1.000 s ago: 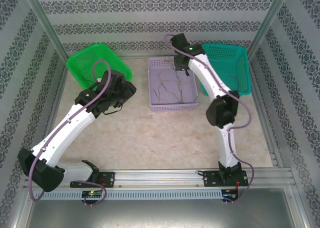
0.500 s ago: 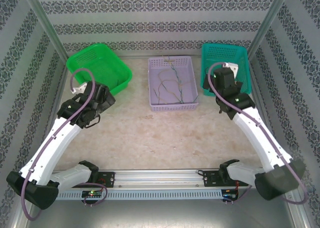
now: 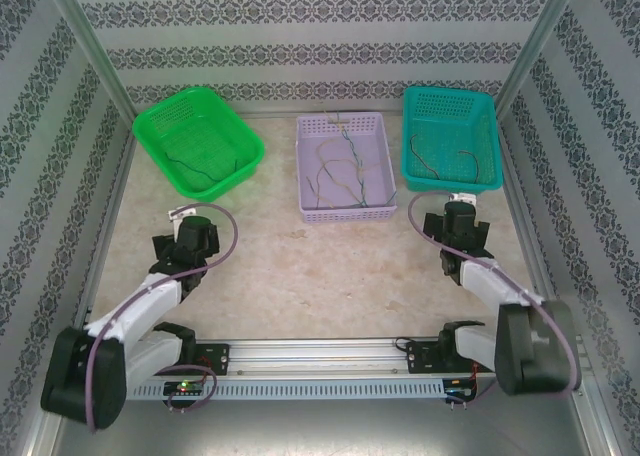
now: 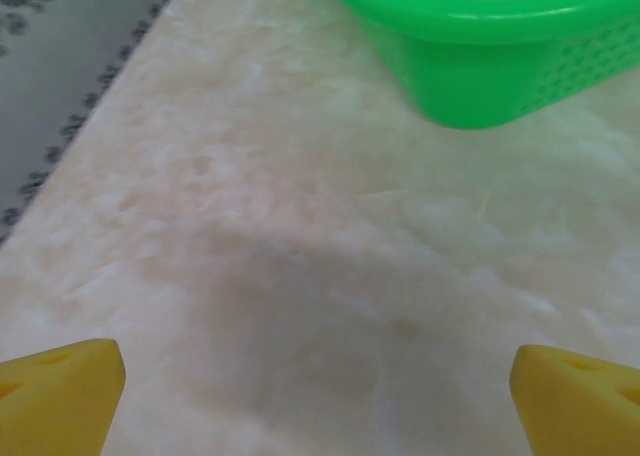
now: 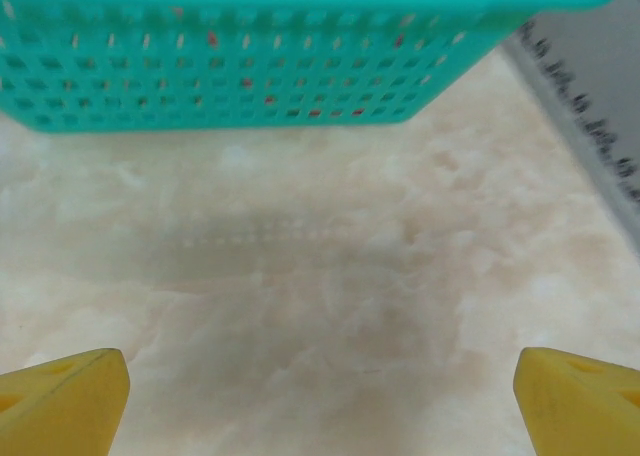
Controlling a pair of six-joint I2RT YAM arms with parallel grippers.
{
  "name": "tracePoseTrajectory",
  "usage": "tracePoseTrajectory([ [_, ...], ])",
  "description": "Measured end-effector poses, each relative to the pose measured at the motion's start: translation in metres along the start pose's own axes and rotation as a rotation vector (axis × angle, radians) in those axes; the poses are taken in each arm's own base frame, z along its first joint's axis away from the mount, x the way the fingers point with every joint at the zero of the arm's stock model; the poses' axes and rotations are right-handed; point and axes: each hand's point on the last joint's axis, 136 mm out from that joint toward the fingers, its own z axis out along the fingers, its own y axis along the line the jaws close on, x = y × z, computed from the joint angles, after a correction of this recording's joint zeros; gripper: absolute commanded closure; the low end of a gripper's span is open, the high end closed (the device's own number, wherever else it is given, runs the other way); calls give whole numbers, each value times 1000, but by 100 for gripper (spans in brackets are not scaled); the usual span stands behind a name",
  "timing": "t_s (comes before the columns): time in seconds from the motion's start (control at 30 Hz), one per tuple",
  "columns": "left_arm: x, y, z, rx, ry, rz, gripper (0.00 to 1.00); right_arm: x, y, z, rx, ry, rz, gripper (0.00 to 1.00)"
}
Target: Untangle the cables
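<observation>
my left gripper [image 4: 320, 406] hangs low over the marbled tabletop [image 4: 300, 226], its yellow fingertips [image 4: 60, 391] spread wide apart at the bottom corners of the wrist view, with only bare table between them. the green basket [image 4: 480, 76] sits just ahead, off to the right. my right gripper [image 5: 320, 401] is the same: jaws wide apart, gripping nothing, facing the near wall of the teal basket [image 5: 250, 66], where small red flecks show through the mesh. from above, both my arms are folded back near their bases, just short of the baskets. most of the cables [image 3: 345, 171] lie in a loose tangle of thin green, yellow and dark strands in the lilac basket [image 3: 310, 126] at the middle of the far side. a dark cable [image 3: 195, 163] lies in the green basket, and a few loose cables [image 3: 445, 159] lie in the teal one.
</observation>
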Motion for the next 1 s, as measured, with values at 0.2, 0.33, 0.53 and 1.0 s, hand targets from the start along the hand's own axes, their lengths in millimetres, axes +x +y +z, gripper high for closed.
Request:
tracePoseTrajectory([
  [0.2,-17,-20,33,84,-78,-33,1,-31,19,27,-129,-117,54,2],
  [0.33,-32,-25,46,118,-121,-41,1,-45,40,29,-213,-205,32,2],
  [0.53,-57,-27,45,169,-253,-80,1,-27,48,25,-250,-261,15,2],
  [1.0,-45,-38,72,229,-216,-72,0,-54,53,22,-228,-329,6,2],
])
